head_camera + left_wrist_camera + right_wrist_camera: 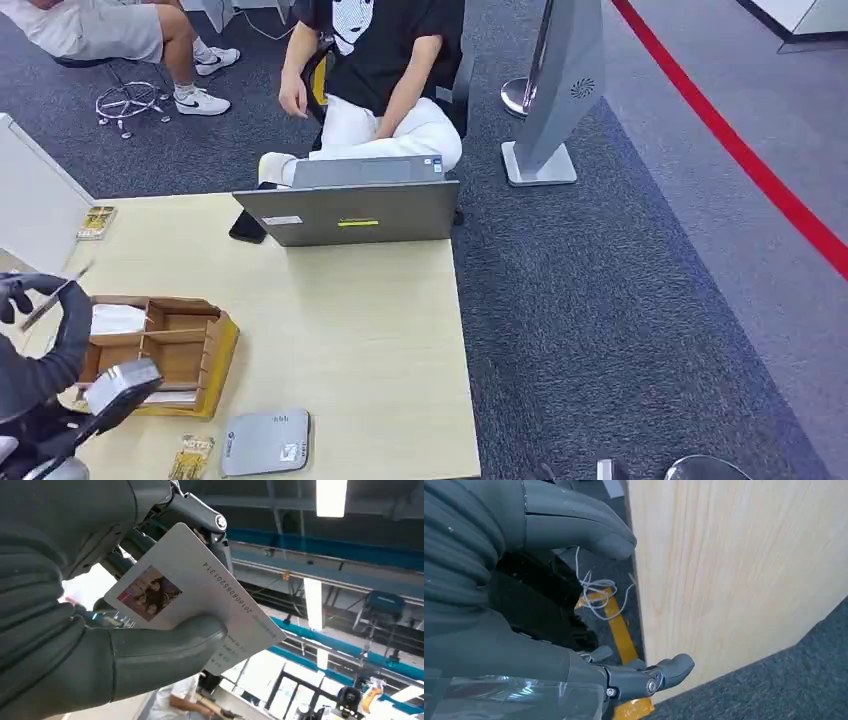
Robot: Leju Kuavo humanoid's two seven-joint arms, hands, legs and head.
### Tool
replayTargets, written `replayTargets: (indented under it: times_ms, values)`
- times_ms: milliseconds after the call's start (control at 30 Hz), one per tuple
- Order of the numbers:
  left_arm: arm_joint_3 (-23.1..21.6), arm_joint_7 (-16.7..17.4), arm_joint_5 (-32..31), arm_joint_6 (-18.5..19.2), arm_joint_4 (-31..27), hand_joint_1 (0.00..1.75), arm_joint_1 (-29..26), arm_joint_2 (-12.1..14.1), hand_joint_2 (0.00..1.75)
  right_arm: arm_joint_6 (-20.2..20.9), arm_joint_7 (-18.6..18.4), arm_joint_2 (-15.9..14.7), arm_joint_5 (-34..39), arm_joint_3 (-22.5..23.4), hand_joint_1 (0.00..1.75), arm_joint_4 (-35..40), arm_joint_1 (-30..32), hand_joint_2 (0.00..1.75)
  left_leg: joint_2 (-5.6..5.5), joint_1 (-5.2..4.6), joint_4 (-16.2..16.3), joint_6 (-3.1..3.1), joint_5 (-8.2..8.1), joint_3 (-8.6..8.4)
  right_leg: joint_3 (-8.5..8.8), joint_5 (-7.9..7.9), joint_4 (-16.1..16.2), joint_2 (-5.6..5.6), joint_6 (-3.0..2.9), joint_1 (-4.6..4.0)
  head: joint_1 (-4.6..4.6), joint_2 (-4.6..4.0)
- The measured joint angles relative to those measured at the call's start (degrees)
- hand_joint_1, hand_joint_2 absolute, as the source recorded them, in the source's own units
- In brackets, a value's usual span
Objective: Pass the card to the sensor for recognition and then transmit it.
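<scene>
My left hand is raised at the table's left edge, above and left of the wooden organiser. It pinches a white card, seen edge-on here. In the left wrist view the card shows a small photo and a printed number, held between the thumb and the dark fingers behind it. The sensor, a flat grey pad, lies near the table's front edge, well below and to the right of the card. My right hand hangs beside the table's wooden side, fingers apart and holding nothing.
A wooden organiser stands between my left hand and the sensor. A grey laptop and a black phone sit at the far edge, with a seated person behind. Loose cards lie on the table.
</scene>
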State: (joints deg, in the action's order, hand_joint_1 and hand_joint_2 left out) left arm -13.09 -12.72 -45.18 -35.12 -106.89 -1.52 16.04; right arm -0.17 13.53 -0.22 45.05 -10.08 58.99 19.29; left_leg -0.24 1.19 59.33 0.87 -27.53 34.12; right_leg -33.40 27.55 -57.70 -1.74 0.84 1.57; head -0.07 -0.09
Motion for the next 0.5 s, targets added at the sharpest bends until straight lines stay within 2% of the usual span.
replayTargets:
  times_ms: [167, 500]
  values:
    - [0.0, 0.5, 1.69, 1.55, -4.66, 1.75, -4.7, -0.61, 1.75, 0.3, 0.66, 0.0, -0.09, 0.04, 0.0, 0.48, 0.21, 1.75, -0.27, 0.01, -0.01, -0.07, -0.07, 0.0, 0.13, 0.14, 0.0, 0.28, 0.11, -0.01, -0.02, 0.0]
    - [0.04, 0.9, 5.38, 7.93, -5.39, 1.75, -6.38, -1.97, 1.75, 1.27, 0.31, 0.0, -1.53, 0.66, 0.0, 1.51, 0.75, 1.75, -0.33, 0.01, -0.01, -0.08, -0.05, -0.04, 0.2, 0.13, 0.0, 0.29, 0.11, -0.01, -0.02, 0.0]
